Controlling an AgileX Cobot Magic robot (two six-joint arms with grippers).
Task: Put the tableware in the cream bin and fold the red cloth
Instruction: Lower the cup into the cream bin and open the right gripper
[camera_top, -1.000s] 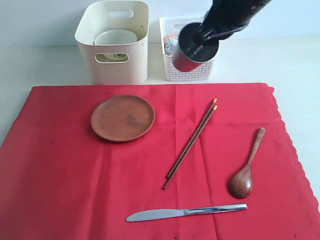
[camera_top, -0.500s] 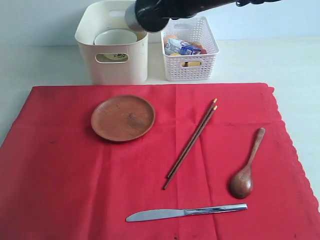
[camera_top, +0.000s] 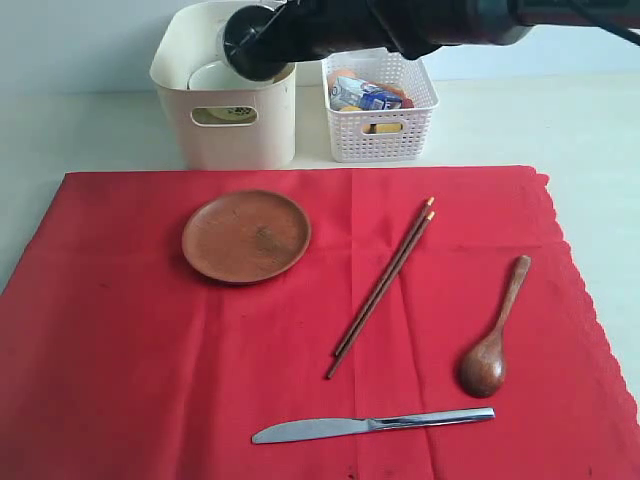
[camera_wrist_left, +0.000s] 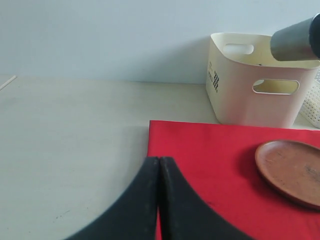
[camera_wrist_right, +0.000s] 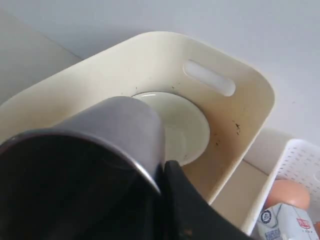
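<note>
Right jaws clenched on the steel cup (camera_top: 250, 42), one dark finger pressed against its wall at the rim in the right wrist view. The cup is held over the mouth of the cream bin (camera_top: 225, 140), above the rim and not yet inside. Its long axis lies near horizontal, open mouth turned toward the right and front of the exterior view. The pale bowl (camera_wrist_right: 185, 125) already sits on the bin floor, directly beneath the cup. Judgement: the release turns on this stack; the cup lies straight above the bowl, so it needs lowering, or tipping upright, before the jaws let go, else it may knock the bowl. Left jaws pressed together, holding nothing, raised over the table at the left edge of the red cloth (camera_top: 120, 350), well apart from the bin. The right arm is plainly the nearer one.
</note>
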